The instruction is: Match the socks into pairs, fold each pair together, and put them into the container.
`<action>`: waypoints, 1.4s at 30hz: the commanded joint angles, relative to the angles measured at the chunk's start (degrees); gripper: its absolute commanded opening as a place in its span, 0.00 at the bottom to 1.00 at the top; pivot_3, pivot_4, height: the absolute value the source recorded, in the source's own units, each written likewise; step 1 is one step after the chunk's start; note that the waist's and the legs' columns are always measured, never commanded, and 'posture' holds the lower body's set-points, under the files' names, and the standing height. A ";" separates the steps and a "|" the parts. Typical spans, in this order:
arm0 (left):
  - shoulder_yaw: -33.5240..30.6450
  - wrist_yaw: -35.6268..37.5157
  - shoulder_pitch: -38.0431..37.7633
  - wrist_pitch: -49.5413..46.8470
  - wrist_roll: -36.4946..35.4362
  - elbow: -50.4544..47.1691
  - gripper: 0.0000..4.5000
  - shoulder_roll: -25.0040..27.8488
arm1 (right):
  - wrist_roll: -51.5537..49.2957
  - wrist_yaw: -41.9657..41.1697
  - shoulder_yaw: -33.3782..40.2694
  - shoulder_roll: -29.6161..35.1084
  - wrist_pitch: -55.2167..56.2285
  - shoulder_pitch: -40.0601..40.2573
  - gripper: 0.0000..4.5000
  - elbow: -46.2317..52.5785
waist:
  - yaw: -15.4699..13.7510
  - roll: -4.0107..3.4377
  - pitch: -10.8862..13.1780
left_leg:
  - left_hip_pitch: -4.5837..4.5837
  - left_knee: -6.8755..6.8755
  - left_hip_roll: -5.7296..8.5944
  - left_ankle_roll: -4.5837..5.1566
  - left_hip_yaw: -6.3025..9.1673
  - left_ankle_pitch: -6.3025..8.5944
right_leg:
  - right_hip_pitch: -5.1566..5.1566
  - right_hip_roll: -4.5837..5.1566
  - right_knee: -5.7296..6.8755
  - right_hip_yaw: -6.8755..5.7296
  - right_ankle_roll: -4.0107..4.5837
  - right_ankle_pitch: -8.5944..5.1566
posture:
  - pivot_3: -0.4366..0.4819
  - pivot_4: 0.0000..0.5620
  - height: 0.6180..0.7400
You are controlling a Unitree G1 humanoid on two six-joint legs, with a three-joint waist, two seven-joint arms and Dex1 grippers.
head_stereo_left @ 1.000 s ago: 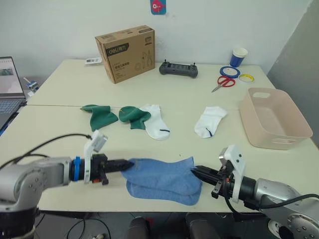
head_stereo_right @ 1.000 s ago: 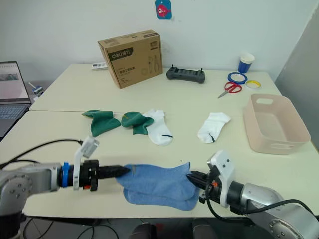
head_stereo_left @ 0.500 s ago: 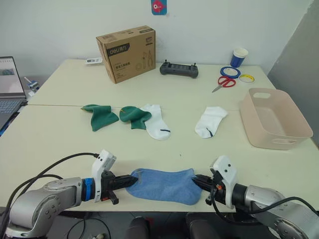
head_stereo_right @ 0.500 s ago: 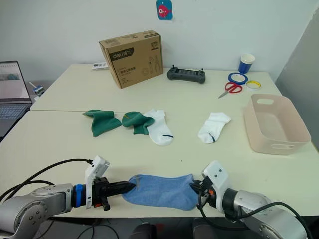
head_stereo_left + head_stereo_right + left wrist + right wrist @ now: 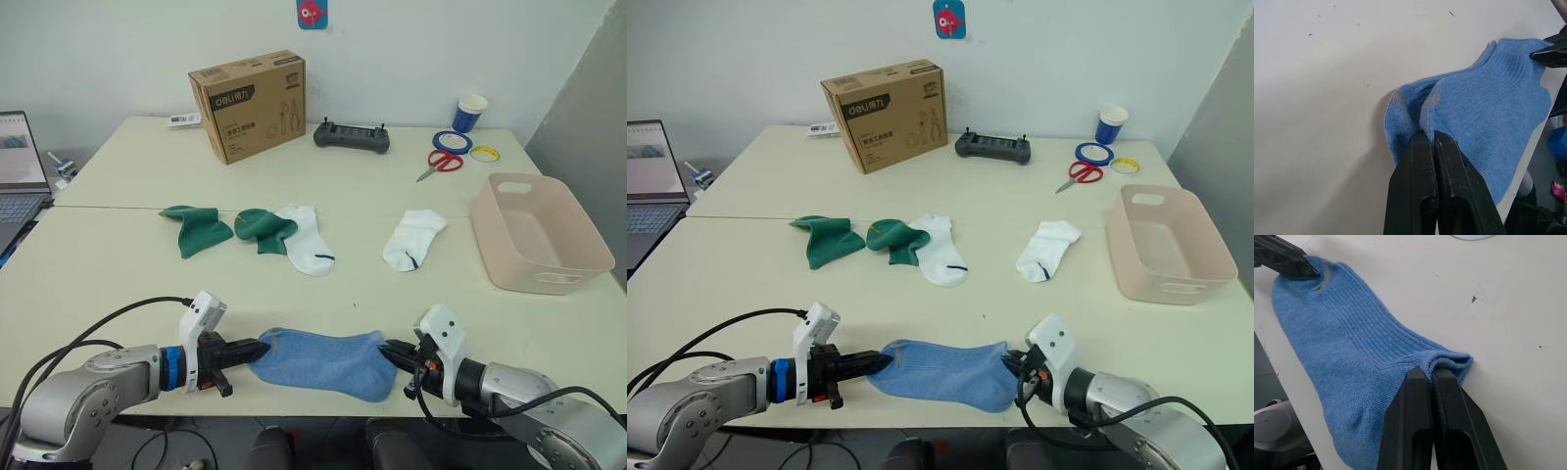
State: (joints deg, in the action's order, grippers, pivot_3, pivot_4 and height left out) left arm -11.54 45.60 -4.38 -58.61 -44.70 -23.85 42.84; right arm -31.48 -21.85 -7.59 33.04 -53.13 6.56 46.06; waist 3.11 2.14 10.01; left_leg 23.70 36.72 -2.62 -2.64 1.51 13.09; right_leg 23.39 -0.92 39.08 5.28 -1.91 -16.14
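Note:
The light blue socks (image 5: 323, 359) lie stacked flat at the table's front edge. My left gripper (image 5: 257, 348) is shut on their left end, and my right gripper (image 5: 387, 350) is shut on their right end; the wrist views show the pinched cloth (image 5: 1422, 128) (image 5: 1436, 363). Two dark green socks (image 5: 199, 229) (image 5: 263, 226) lie in the middle left. One white sock (image 5: 307, 238) touches the second green one, another white sock (image 5: 412, 238) lies further right. The pale pinkish container (image 5: 578, 258) stands at the right edge with nothing in it.
At the back stand a brown cardboard box (image 5: 248, 103), a black controller (image 5: 351, 137), red scissors (image 5: 442, 162), tape rolls (image 5: 452, 141) and a blue cup (image 5: 469, 113). A laptop (image 5: 20, 176) sits at the far left.
The blue socks came down from a looser, raised spread to lie flat and narrow at the front edge, both grippers lowering with them. In the last half second the left gripper barely moved.

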 commanded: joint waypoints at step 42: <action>25.85 12.80 12.91 37.98 28.65 9.65 0.00 0.92 | 13.45 -8.54 -14.80 8.66 8.80 -8.01 0.01 -6.28 | -0.01 -0.08 0.02 | 0.01 0.02 0.04 0.01 -0.11 0.00 | 0.00 -0.05 -0.06 0.11 -0.29 0.21 | 0.48 0.27 0.86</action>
State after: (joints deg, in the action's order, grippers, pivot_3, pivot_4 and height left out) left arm 13.97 59.27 8.64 -24.27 -19.29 -15.78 43.95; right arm -19.66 -30.99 -22.23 41.63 -44.88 -1.55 40.06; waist 3.10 2.06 10.03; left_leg 23.72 36.73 -2.58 -2.63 1.42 13.09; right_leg 23.41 -0.96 39.03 5.37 -2.21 -15.93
